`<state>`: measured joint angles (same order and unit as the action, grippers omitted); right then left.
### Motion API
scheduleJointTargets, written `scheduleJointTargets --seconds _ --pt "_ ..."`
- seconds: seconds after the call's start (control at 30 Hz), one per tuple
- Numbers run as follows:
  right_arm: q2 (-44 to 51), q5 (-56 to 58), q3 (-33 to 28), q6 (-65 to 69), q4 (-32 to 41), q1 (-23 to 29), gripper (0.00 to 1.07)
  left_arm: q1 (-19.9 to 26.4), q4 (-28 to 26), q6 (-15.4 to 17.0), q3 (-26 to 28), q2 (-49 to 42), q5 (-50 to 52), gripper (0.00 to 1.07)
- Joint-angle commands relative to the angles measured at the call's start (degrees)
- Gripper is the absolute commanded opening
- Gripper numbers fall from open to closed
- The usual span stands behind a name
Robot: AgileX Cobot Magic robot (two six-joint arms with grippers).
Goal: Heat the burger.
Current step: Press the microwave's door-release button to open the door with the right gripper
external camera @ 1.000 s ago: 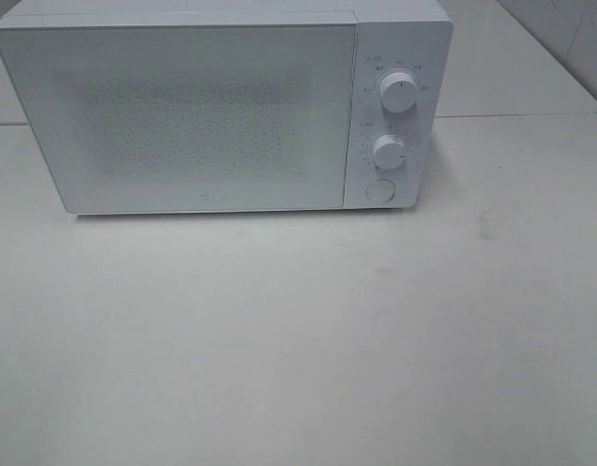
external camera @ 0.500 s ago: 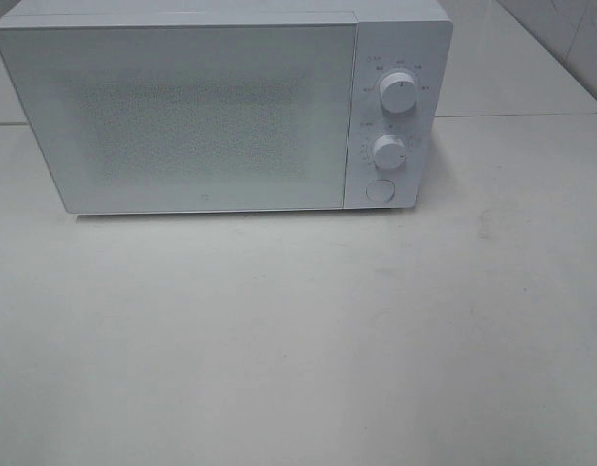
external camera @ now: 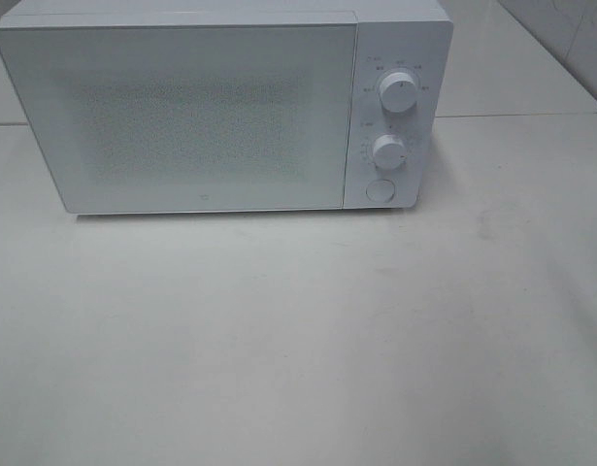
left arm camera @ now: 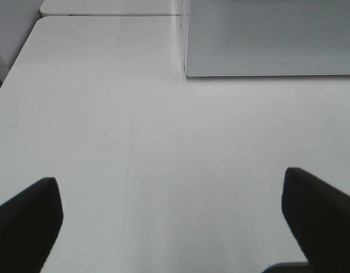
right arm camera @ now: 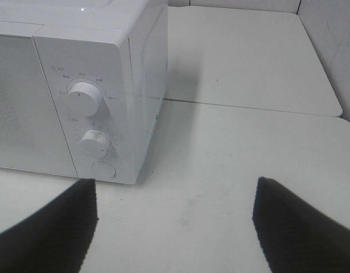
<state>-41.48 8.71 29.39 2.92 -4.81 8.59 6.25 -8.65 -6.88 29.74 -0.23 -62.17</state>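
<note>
While the microwave [external camera: 182, 116] is shut at the table's [external camera: 279, 340] rear edge, the left gripper [left arm camera: 170, 174] and right gripper [right arm camera: 176, 181] are held spread wide. Only tabletop is seen between them.

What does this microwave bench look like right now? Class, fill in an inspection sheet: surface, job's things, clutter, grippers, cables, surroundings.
Surface: white table, bare in front of the microwave, faint scuffs.
Job's things: white microwave, door shut; upper dial, lower dial and round button on its panel. Burger: not in any view.
Clutter: nothing seen.
Grippers: left gripper open, empty; right gripper open, empty.
Cables: nothing seen.
Surroundings: second white table behind; tiled wall at the far right.
</note>
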Motion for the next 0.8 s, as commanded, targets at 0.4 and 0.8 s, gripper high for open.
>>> scheduleJointTargets --seconds 0.4,0.8 --pt "-18.85 -25.67 0.23 -0.34 -0.29 -0.52 0.74 0.23 0.11 0.34 -0.06 -1.09 0.63 1.00" --pt "-31.40 -52.88 -7.96 -5.44 6.99 -0.34 0.74 0.23 0.11 0.34 -0.06 -1.09 0.63 1.00"
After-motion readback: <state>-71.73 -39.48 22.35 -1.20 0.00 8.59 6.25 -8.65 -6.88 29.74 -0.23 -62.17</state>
